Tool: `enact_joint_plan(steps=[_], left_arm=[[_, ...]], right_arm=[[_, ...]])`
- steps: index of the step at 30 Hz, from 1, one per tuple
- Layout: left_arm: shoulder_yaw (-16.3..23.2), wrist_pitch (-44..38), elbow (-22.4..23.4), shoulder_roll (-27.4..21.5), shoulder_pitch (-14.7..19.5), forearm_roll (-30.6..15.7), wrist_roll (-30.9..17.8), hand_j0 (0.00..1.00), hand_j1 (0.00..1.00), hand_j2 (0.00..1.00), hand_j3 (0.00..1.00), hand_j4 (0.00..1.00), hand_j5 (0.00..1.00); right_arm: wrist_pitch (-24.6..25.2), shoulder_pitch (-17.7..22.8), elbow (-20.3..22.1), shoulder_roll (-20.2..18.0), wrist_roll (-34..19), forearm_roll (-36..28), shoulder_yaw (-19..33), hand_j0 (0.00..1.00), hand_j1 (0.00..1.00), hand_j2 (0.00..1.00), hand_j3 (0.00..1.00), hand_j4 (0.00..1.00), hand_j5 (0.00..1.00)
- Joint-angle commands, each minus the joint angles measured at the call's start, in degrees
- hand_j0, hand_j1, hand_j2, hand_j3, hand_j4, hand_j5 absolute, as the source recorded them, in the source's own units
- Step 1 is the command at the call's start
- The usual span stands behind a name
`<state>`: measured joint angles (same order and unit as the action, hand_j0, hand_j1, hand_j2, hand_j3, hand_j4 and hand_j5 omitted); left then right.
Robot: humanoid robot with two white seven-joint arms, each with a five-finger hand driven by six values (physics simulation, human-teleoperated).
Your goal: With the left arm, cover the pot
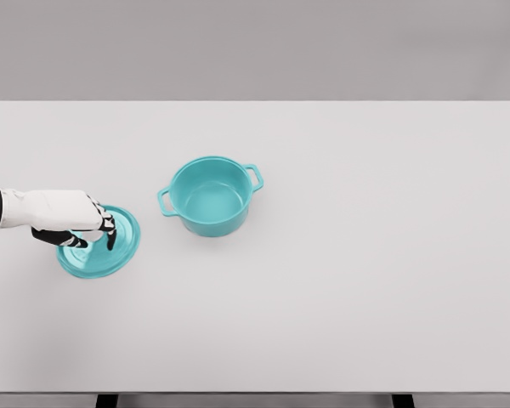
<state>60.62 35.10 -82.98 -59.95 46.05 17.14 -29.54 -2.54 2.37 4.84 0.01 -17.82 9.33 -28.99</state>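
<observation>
A teal pot [210, 195] with two side handles stands open near the middle of the white table. Its round teal lid [110, 251] is to the pot's left. My left hand [92, 235] comes in from the left edge and is over the lid's centre, fingers curled down around where the knob sits. The knob itself is hidden under the fingers, so contact is unclear. The right arm is out of view.
The white table [365, 255] stretches wide to the right and front of the pot. Its far edge meets a grey wall, and its front edge runs along the bottom of the picture.
</observation>
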Motion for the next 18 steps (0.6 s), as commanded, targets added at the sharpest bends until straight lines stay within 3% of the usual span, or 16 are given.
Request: enact_joint_plan(steps=[1, 18], left_arm=[[-0.1, -0.1, 0.0, -0.1, 0.0, -0.3, 0.0, 0.48, 0.48, 0.48, 0.48, 0.48, 0.48], [-0.1, -0.1, -0.6, -1.8, 1.9, -0.8, -0.2, 0.45, 0.45, 0.45, 0.45, 0.45, 0.45]], right_arm=[[0.0, 0.0, 0.0, 0.0, 0.0, 0.0, 0.0, 1.0, 1.0, 1.0, 1.0, 1.0, 1.0], [0.0, 0.0, 0.0, 0.0, 0.0, 0.0, 0.0, 1.0, 1.0, 1.0, 1.0, 1.0, 1.0]])
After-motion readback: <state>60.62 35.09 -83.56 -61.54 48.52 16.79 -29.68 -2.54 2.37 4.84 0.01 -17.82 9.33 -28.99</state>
